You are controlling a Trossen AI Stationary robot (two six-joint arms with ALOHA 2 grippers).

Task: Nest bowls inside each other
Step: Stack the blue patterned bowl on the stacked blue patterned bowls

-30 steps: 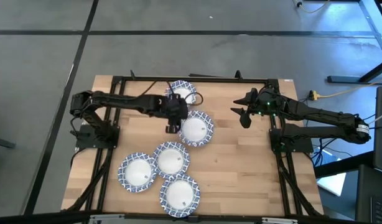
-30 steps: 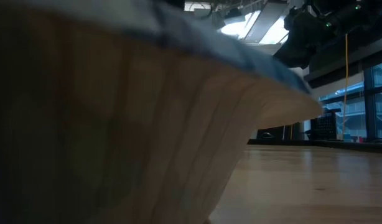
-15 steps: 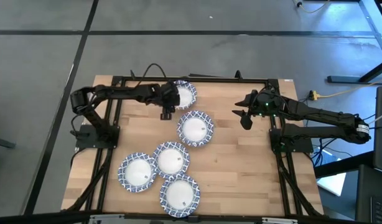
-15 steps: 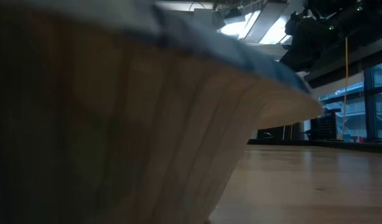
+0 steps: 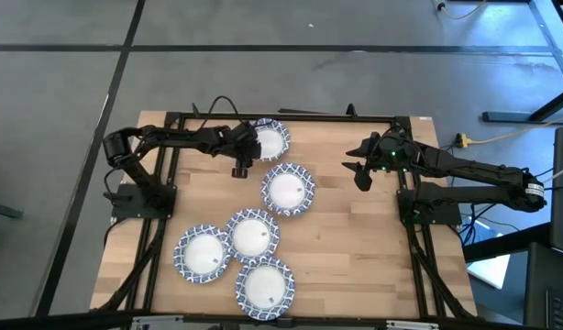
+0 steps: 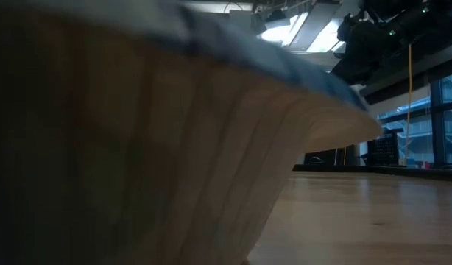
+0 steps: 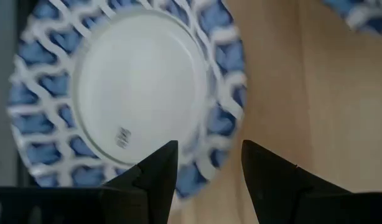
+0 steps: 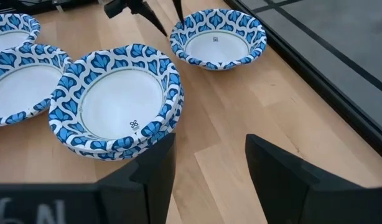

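Five blue-and-white rimmed bowls or stacks show in the high view: one at the far edge (image 5: 266,139), one mid-table (image 5: 288,189) and three toward the near side (image 5: 252,234), (image 5: 203,254), (image 5: 265,285). The right wrist view shows the mid-table one (image 8: 119,102) as nested bowls with doubled rims, resting on their base. My left gripper (image 5: 238,166) hangs open beside the far bowl (image 7: 129,93), with its fingers short of the rim (image 7: 206,165). My right gripper (image 5: 359,174) (image 8: 209,168) waits open toward the table's right, short of the nested bowls.
The wall of one bowl (image 6: 138,147) stands close before the low camera and fills most of that view. Bare wood (image 5: 355,238) lies between the bowls and the right arm. A black frame rail (image 5: 291,115) runs along the far edge behind the far bowl.
My left gripper has drawn back from beside the mid-table bowl, toward the table's left and far edge, and now hangs by the far bowl. The bowls have stayed where they were.
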